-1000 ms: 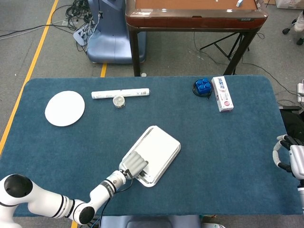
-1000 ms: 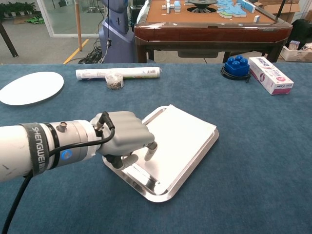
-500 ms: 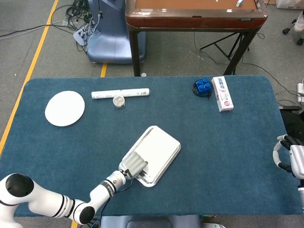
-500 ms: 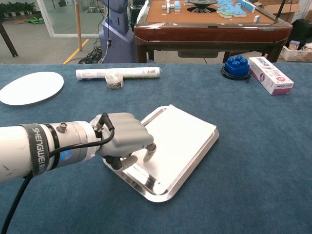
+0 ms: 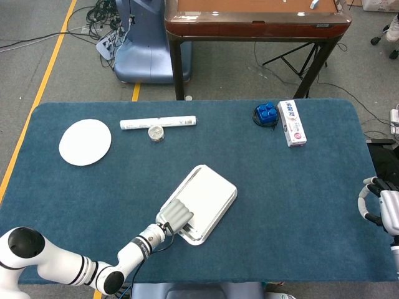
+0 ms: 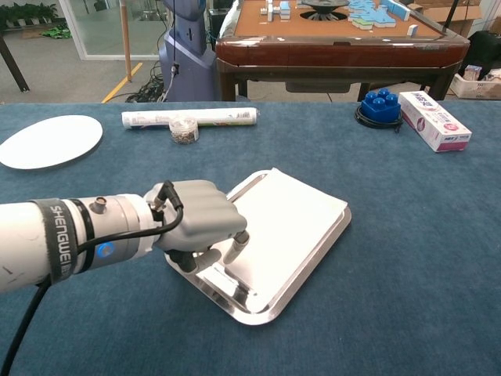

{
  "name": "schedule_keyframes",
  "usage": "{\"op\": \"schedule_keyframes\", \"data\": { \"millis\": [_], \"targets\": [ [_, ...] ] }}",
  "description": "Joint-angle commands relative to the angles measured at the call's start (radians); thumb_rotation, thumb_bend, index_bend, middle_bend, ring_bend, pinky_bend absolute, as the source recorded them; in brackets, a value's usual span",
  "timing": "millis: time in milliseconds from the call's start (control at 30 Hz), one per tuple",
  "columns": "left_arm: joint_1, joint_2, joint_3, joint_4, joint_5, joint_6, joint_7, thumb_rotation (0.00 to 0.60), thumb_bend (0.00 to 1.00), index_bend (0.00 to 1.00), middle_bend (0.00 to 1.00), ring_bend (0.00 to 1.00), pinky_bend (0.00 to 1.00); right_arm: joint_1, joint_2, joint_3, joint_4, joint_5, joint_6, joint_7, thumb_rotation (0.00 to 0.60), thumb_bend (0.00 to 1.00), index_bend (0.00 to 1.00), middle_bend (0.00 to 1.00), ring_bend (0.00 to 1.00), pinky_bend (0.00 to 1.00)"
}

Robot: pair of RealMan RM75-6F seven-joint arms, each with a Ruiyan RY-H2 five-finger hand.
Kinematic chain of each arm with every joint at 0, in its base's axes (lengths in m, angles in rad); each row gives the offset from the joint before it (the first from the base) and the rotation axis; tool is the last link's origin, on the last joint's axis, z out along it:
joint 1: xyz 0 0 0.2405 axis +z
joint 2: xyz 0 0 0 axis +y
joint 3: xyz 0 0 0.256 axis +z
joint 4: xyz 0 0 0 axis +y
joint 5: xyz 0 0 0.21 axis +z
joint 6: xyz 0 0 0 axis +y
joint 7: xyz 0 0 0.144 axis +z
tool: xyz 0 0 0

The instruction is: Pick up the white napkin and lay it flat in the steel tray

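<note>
Steel tray (image 6: 313, 262) at the centre of the blue counter (image 5: 299, 187), lying diagonally, with the white napkin (image 6: 286, 215) spread flat on it, its far edge over the tray's far rim, covering the part toward 1 o'clock; bare steel shows at the 7 o'clock end. Left hand (image 6: 200, 219) over the tray's 7 o'clock end, fingers curled downward, fingertips (image 6: 239, 239) at the napkin's near edge; whether they pinch it cannot be told. Right hand (image 5: 377, 205) at the counter's 3 o'clock edge, only partly in view, its state unclear. White plate (image 5: 85, 142) at 10 o'clock; paper roll (image 5: 158, 123) and small jar (image 5: 156, 132) touching at 11 o'clock; blue block (image 5: 266, 113) and white box (image 5: 292, 123) side by side at 1 o'clock.
</note>
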Motion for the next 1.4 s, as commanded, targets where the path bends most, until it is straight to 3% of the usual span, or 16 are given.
{"op": "schedule_keyframes", "data": {
  "millis": [33,400,767,1400],
  "targets": [
    [0.000,-0.001,0.001,0.001,0.002,0.001,-0.002,0.600,0.62,0.42,1.00,1.00,1.00,0.000,0.000,0.000,0.000,0.000,0.000,0.001,0.600,0.38,0.59,0.33,0.30,0.35],
    [0.006,-0.010,0.000,0.006,0.054,0.036,0.002,0.600,0.62,0.36,1.00,1.00,1.00,-0.003,0.002,0.004,-0.003,0.002,0.004,0.019,0.600,0.38,0.59,0.33,0.30,0.35],
    [-0.007,-0.028,-0.021,0.044,-0.007,0.004,0.002,0.600,0.62,0.28,1.00,1.00,1.00,-0.003,0.006,0.005,-0.001,0.003,0.001,0.030,0.600,0.38,0.59,0.33,0.30,0.35],
    [-0.014,-0.002,-0.008,0.009,-0.035,-0.012,-0.019,0.600,0.62,0.30,1.00,1.00,1.00,-0.002,0.004,0.004,0.000,0.000,0.003,0.026,0.600,0.38,0.59,0.33,0.30,0.35]
  ]
}}
